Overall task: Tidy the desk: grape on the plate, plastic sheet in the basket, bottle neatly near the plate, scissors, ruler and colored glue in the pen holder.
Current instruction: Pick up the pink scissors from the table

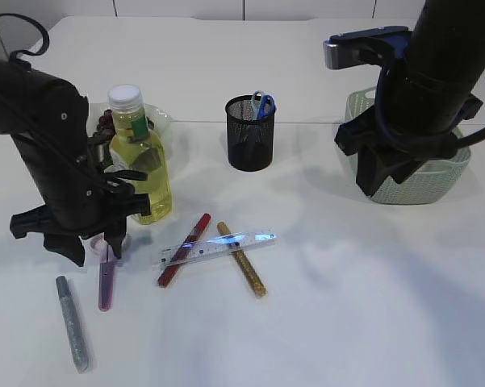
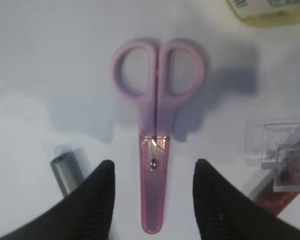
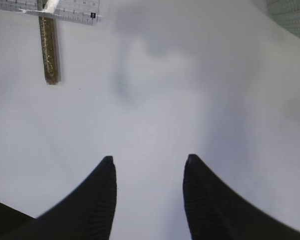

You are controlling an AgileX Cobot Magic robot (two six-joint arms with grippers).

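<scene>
Poised low over the pink scissors (image 2: 157, 125) with the left tool (image 2: 153, 197) spread open, one finger on either side of the sheathed blade and nothing gripped yet. Scissors flat on the bench (image 1: 347, 322), handles toward the oil bottle (image 1: 139, 157), tip toward the near edge, just beside the silver glue stick (image 1: 73, 322). Best done, by the look of it: descend straight, keep the blade centred between the fingers, close across the sheath near the pivot rather than at the thin tip, so the piece hangs balanced and does not swing. Worth minding the silver stick close by the left finger, and the bottle close behind the arm. Then lift clear and carry over the red glue stick (image 1: 184, 250), the ruler (image 1: 218, 247) and the gold glue stick (image 1: 242, 260) to the black mesh pen holder (image 1: 249, 133), where a blue-handled item already stands; lower blade-first. Right tool (image 3: 149, 192) likewise open and empty, hanging above bare bench by the green basket (image 1: 411, 173). Grapes seemingly on the plate (image 1: 157, 117) behind the bottle, mostly hidden.
</scene>
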